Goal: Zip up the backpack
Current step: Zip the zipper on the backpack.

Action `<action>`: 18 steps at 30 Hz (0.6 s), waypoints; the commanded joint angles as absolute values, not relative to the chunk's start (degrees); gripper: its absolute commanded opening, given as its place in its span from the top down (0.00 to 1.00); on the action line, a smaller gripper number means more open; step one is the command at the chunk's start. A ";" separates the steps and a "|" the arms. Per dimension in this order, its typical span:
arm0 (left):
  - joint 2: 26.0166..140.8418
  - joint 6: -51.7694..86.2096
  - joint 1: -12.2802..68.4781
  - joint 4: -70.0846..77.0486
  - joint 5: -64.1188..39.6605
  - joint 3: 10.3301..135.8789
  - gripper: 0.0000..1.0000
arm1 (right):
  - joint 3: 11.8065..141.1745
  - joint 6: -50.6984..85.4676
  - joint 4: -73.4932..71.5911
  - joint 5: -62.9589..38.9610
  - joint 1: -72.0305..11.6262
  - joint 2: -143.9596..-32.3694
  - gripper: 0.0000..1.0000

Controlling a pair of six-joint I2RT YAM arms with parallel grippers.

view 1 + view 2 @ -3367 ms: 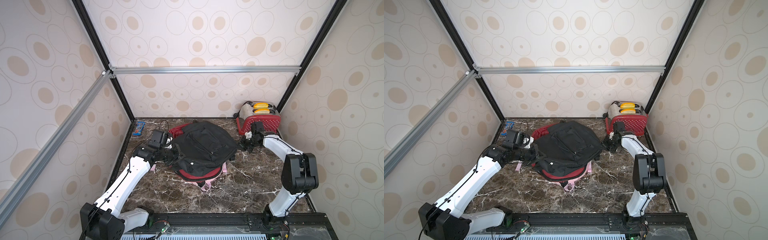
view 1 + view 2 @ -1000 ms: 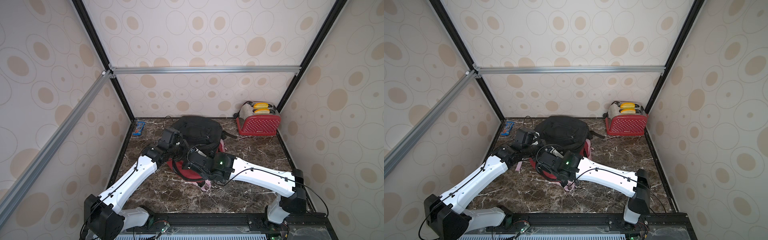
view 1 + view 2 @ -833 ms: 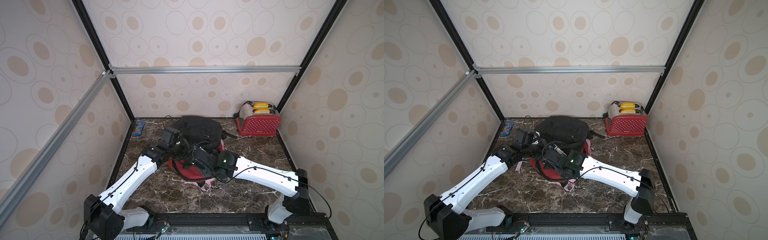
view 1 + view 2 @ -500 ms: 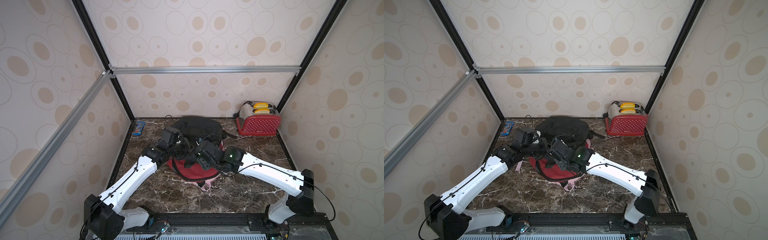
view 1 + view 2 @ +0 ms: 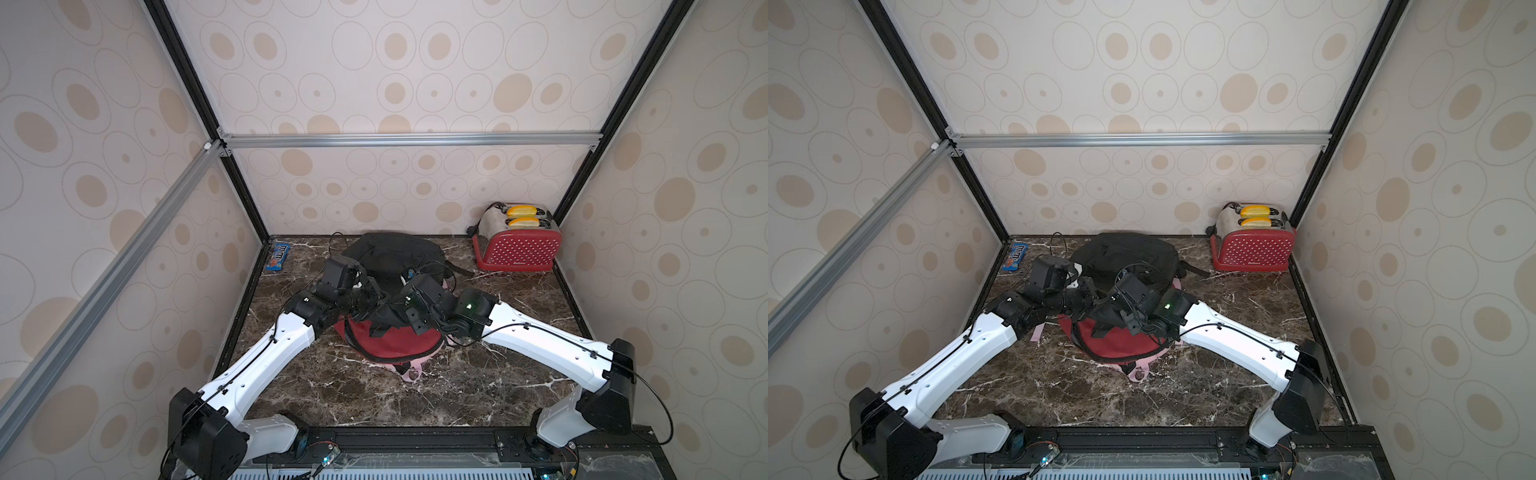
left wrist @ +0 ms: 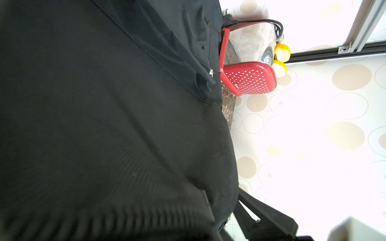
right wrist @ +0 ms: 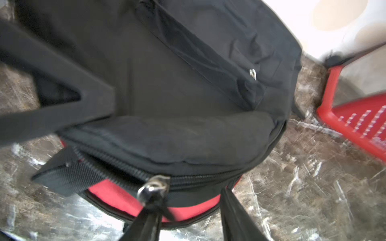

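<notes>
Left end effector is closed, apparently pinching fabric of the backpack, which lies mid-table toward the rear. Its zipper slider sits partway along: the teeth look joined on one side and gape over red fabric on the other, so a stretch remains. At the slider, the right end effector has its jaws apart, gripping nothing. Further right the toaster stands clear, and the front of the table is open.

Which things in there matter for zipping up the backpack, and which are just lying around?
For the job: backpack; its zipper pull.
Just lying about: red toaster with bread in it; candy packet.
</notes>
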State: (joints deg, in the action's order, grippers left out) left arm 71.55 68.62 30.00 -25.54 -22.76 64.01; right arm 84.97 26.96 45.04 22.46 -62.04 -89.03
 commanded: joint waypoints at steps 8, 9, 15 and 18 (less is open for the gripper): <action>70.19 68.36 30.50 -22.27 -24.92 65.30 1.00 | 86.18 26.99 52.60 6.99 -59.33 -84.64 0.70; 70.31 68.21 30.54 -22.24 -24.87 65.38 1.00 | 86.06 27.12 52.85 5.76 -59.15 -84.04 0.72; 70.64 68.07 30.50 -22.15 -24.97 65.32 1.00 | 88.70 27.67 57.81 -0.43 -58.01 -83.01 0.57; 70.83 67.91 30.50 -22.33 -24.96 65.48 1.00 | 92.05 27.65 61.52 0.50 -58.13 -83.61 0.42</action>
